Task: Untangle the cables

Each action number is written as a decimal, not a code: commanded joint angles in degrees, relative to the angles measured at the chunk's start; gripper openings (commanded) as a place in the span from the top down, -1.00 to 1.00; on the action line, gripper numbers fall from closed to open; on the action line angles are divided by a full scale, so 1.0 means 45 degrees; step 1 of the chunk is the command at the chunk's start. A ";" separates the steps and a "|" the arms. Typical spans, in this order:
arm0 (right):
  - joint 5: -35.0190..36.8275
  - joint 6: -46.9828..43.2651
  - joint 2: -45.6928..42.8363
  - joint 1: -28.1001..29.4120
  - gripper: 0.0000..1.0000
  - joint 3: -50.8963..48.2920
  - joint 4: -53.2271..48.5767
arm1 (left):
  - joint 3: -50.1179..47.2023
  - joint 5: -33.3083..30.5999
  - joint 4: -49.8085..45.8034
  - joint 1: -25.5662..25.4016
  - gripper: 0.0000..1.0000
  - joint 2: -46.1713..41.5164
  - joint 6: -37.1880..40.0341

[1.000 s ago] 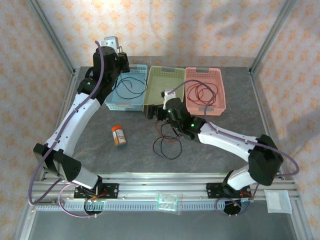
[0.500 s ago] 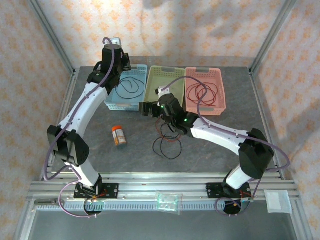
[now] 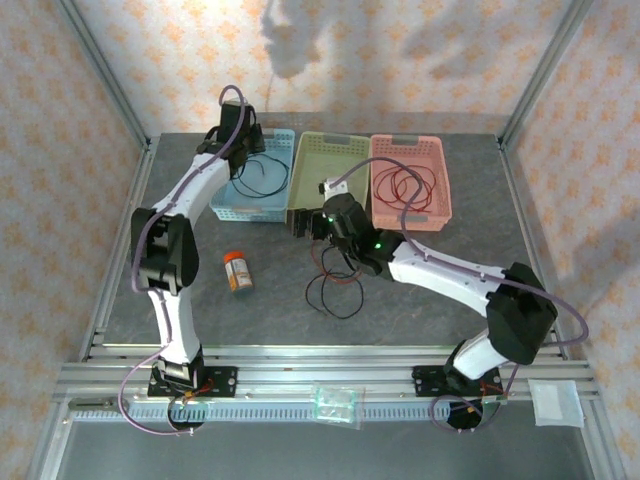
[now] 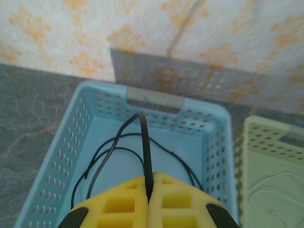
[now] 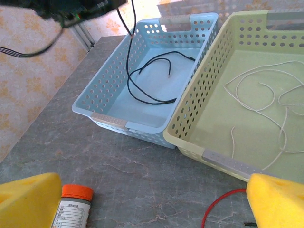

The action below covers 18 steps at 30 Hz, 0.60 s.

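Here: left claw (image 4: 148, 192) hangs over the blue basket (image 4: 154, 98), clenched on the black cable (image 4: 144, 142). The cable's slack loops lie on the basket floor. Right claw (image 5: 152, 204) stands released, well above the surface (image 5: 118, 166), near a red-and-black tangle (image 3: 335, 285) in front of the baskets. Pale cable (image 5: 266, 90) lies in the green basket (image 5: 190, 118). Judgement: drop step. To do it well, lower inside the walls before letting go, so the held end falls within, not across the rim.

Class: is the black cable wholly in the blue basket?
Partly: the black cable loops in the blue basket; one end rises into the shut left gripper.
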 commanded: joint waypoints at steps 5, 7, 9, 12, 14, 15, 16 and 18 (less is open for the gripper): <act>0.0755 0.0323 -0.0599 0.0009 -1.00 -0.0509 -0.0202 | 0.1546 0.0712 -0.0664 0.0309 0.56 0.1886 -0.0615; 0.0928 0.0386 -0.0677 0.0012 -1.00 -0.0649 -0.0236 | 0.1996 0.0743 -0.0905 0.0329 0.37 0.2330 -0.0598; 0.1166 0.0470 -0.0793 0.0017 -1.00 -0.0849 -0.0235 | 0.2426 0.0792 -0.1166 0.0329 0.11 0.2631 -0.0518; 0.1605 0.0668 -0.0852 0.0012 -1.00 -0.1028 -0.0493 | 0.2528 0.0935 -0.1247 0.0329 -0.09 0.2636 -0.0478; 0.1943 0.0859 -0.0754 -0.0006 -1.00 -0.0954 -0.0970 | 0.2381 0.1151 -0.1230 0.0320 -0.13 0.2424 -0.0479; 0.2092 0.0926 -0.0716 -0.0013 -1.00 -0.0923 -0.1232 | 0.2161 0.1290 -0.1127 0.0295 -0.16 0.2186 -0.0478; 0.2237 0.1040 -0.0711 -0.0013 -1.00 -0.0911 -0.1506 | 0.1891 0.1389 -0.0995 0.0245 -0.19 0.1951 -0.0450; 0.2486 0.1276 -0.0765 -0.0030 -0.97 -0.0973 -0.1984 | 0.1035 0.1445 -0.0580 0.0054 -0.24 0.1128 -0.0402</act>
